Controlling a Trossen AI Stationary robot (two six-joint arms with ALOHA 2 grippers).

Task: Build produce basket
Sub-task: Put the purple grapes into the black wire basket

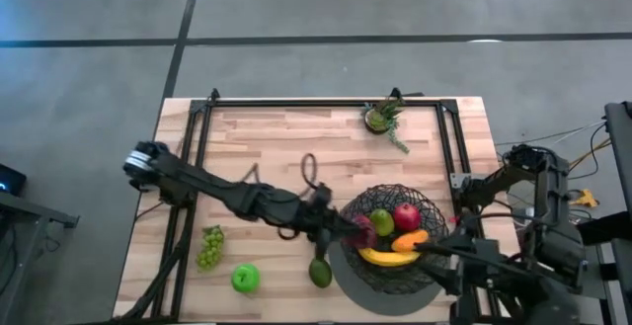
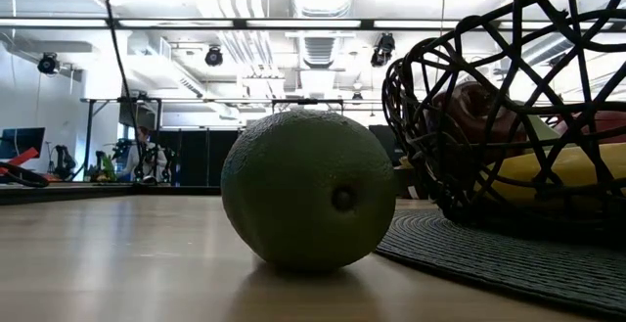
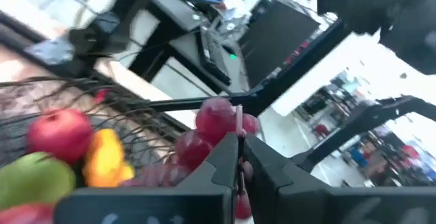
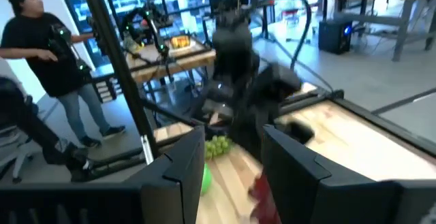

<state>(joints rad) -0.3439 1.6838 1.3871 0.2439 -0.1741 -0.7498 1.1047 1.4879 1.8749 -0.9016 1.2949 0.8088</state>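
Potted plant (image 1: pixel 383 118) (far edge), grey mat (image 1: pixel 367 284)

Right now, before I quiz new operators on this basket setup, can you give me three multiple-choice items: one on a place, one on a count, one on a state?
1. Where do the green grapes lie?
A. On the table, near the green apple
B. In the basket
C. On the floor

2. How many fruits lie on the table outside the basket?
A. One
B. Three
C. Five

3. The left gripper is:
A. Open
B. Shut on nothing
C. Shut on purple grapes

Answers:
1 A: the bunch lies on the wood near the green apple, well apart from the basket.
2 B: the green grapes, the green apple and the avocado.
3 C: its fingers pinch the bunch at the basket's rim.
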